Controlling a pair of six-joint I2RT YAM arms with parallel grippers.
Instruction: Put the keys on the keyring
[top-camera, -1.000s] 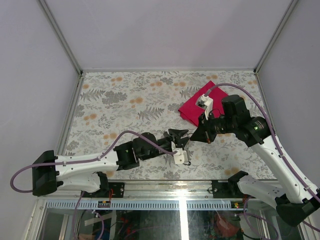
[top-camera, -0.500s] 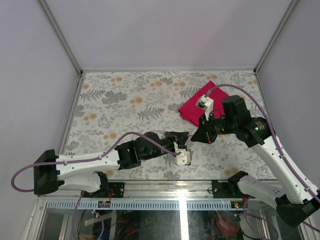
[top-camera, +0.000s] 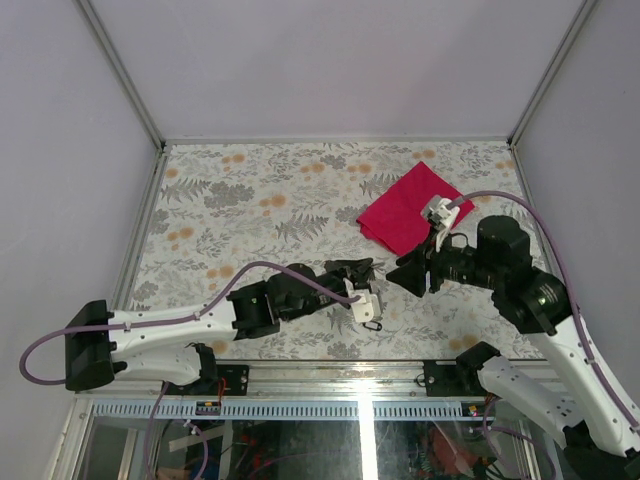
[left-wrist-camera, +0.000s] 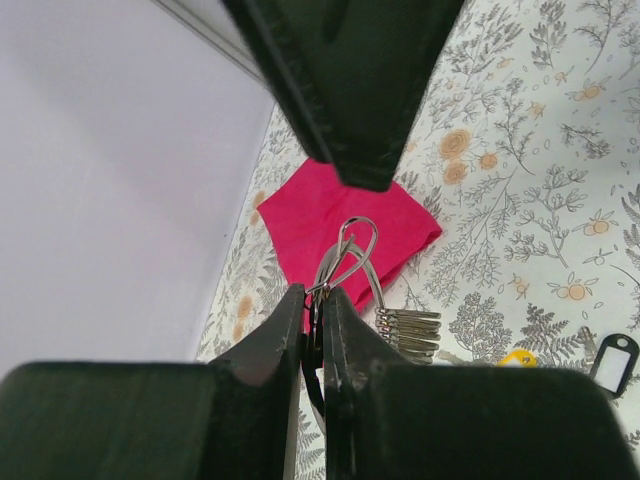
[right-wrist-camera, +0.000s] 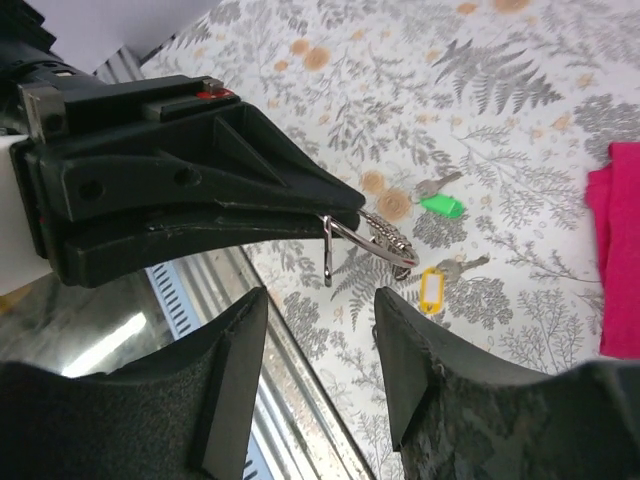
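The left gripper (top-camera: 362, 270) sits just on the near side of the red cloth (top-camera: 405, 208). Its jaws are pinched tight on the keyring (left-wrist-camera: 350, 255), which it holds above the table (top-camera: 260, 200), and a row of small metal rings hangs on the ring. The right gripper (top-camera: 405, 272) faces it tip to tip, also on the near side of the cloth, its jaws spread with nothing between them. Loose on the table, nearer than the cloth, lie a green tag (right-wrist-camera: 438, 204), a yellow tag (right-wrist-camera: 432, 288) and a black-framed tag (left-wrist-camera: 613, 358).
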